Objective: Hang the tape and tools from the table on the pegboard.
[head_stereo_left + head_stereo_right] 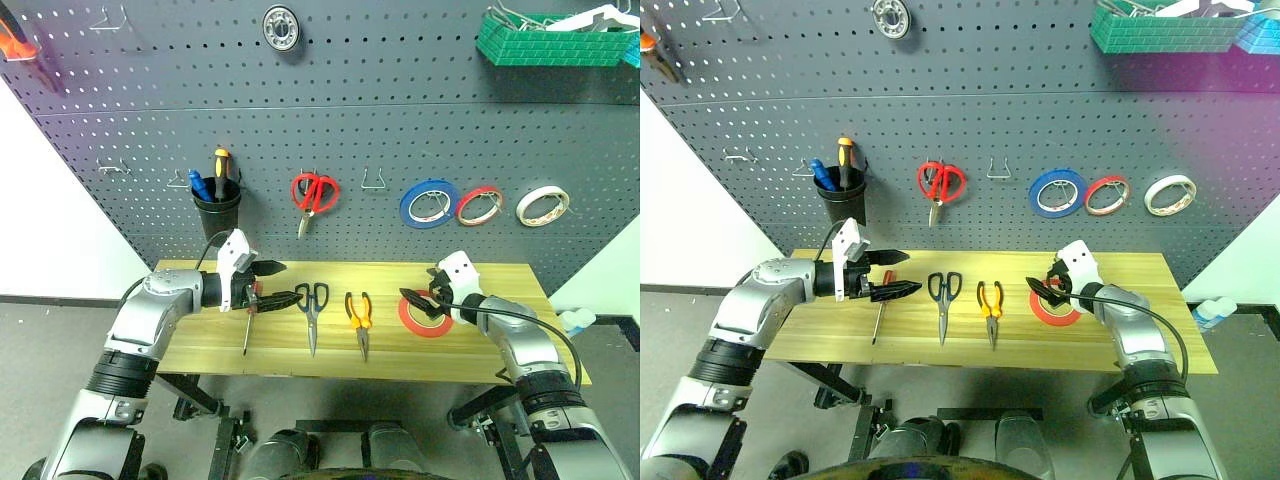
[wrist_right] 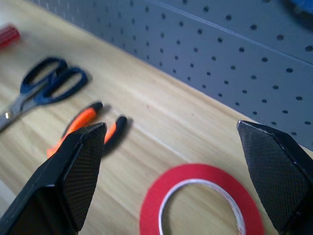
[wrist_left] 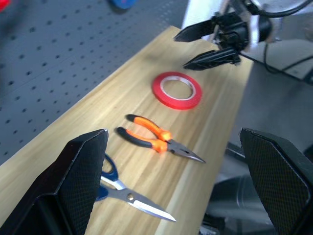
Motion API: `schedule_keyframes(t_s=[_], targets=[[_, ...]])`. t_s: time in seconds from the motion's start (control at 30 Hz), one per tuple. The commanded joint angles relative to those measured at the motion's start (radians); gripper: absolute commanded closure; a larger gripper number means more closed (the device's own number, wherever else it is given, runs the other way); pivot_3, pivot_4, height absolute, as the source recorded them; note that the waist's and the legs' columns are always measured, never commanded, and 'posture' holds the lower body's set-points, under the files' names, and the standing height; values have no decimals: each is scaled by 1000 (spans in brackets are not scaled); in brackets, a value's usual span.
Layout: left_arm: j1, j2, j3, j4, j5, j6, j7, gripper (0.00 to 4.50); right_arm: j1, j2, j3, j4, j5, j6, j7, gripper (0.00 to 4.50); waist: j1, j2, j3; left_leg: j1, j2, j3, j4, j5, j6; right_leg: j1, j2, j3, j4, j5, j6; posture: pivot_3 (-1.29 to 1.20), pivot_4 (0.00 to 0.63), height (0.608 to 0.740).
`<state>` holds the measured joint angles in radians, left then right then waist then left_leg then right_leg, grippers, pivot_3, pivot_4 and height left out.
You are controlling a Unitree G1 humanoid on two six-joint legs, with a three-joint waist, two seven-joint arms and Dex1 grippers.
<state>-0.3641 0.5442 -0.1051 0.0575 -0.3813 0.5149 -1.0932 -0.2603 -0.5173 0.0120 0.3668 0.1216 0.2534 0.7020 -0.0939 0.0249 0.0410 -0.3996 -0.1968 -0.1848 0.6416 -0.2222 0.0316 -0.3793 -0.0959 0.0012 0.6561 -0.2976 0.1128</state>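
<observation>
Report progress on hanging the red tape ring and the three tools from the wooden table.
Done: nothing yet. The flat red tape ring, the orange-and-black pliers, the dark-handled scissors and the red-handled slim screwdriver all lie on the light wooden table. In hand: nothing; the right gripper hovers open by the tape, the left gripper is open over the screwdriver. Left: all four onto the dark grey pegboard.

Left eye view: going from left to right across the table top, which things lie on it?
Red-handled screwdriver → dark-handled scissors → orange-and-black pliers → red tape ring.
</observation>
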Motion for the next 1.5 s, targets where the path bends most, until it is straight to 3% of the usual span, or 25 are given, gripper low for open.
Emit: schedule_keyframes(t_s=[0.03, 0.37, 0.7, 1.23, 1.5], targets=[[-30, 6, 13, -29, -8, -12, 0, 16, 13, -58, 16, -114, -25, 38, 29, 0, 0, 0, 0, 0, 0, 0, -1, 0, 0, 0, 0, 0, 0, 0, 0, -154, 10, 740], [-14, -21, 22, -60, -16, -5, 48, 16, 93, -51, 56, -290, -31, 167, 4, 0, 2, -11, 10, -1, 2, 7, -11, 0, 0, -10, 0, 10, 0, -2, -3, -133, 101, 740], [29, -17, 35, -175, -58, 73, 101, 16, 80, -33, 71, -268, -50, 188, -40, 0, 40, -13, 76, -7, 3, 13, -11, 2, 3, -18, 0, 16, 1, -2, -3, -102, 174, 740], [89, -9, 45, -262, -102, 124, 153, 16, 40, -45, 75, -173, -92, 256, -74, 0, 64, -20, 139, -9, 3, 16, -13, 2, 3, -23, 0, 19, 2, -2, -3, -86, 224, 740], [95, 26, 55, -316, -144, 128, 109, 16, 34, -75, 77, -163, -105, 319, -56, 0, 72, -22, 147, -10, 4, 17, -14, 2, 3, -24, 0, 20, 3, -2, -3, -91, 224, 740]])
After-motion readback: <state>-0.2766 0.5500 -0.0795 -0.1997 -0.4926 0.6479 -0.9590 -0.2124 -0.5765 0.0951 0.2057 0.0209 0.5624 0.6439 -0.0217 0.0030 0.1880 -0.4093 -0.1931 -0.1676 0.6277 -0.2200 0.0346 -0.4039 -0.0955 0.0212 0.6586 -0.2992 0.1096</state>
